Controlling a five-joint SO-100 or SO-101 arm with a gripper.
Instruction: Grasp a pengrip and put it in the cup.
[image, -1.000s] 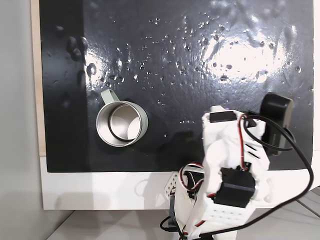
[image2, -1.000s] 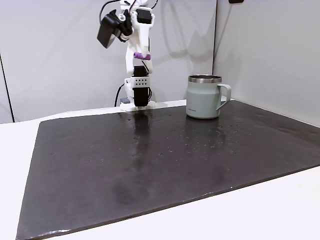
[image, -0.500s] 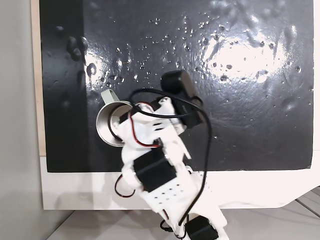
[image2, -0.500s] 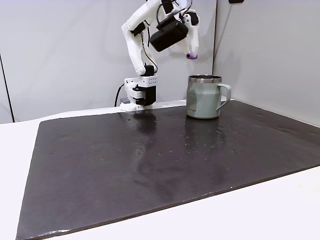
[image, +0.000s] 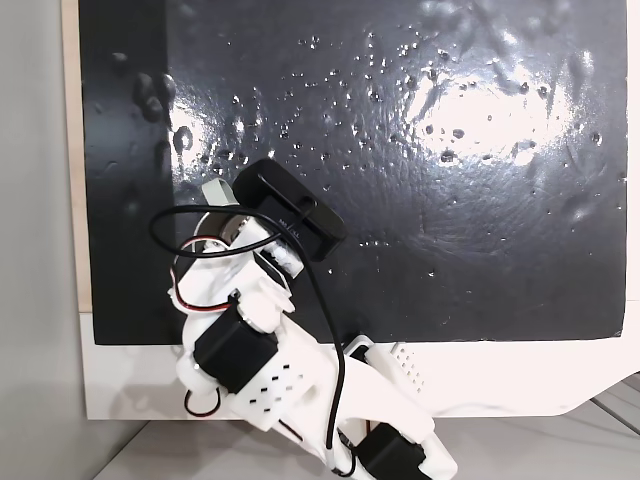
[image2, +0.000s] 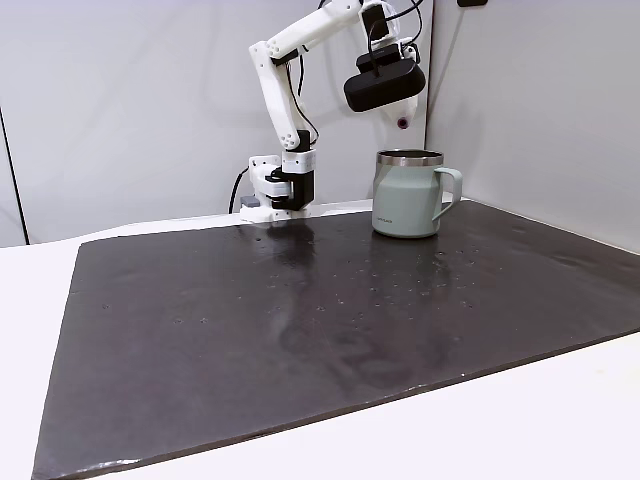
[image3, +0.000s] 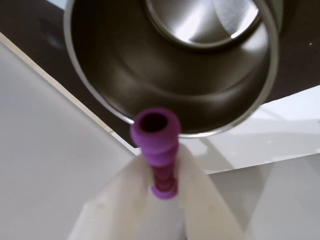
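— What is the gripper (image3: 161, 172) carrying?
— It is clamping a small purple pengrip (image3: 157, 145), ribbed, hollow at the end, sticking out past the fingertips.
— And the cup (image2: 408, 194)?
— It is sitting just below the gripper, shiny steel inside, pale green outside, handle (image2: 447, 190) pointing away from the arm.

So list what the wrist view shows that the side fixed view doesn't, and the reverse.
Wrist view alone: the cup's shiny steel inside, and the ribbed pengrip pinched upright between the white jaws, its hollow end near the rim. Side fixed view alone: the cup's handle and grey-green outside, the arm's base, the dark mat. Both share cup and pengrip.
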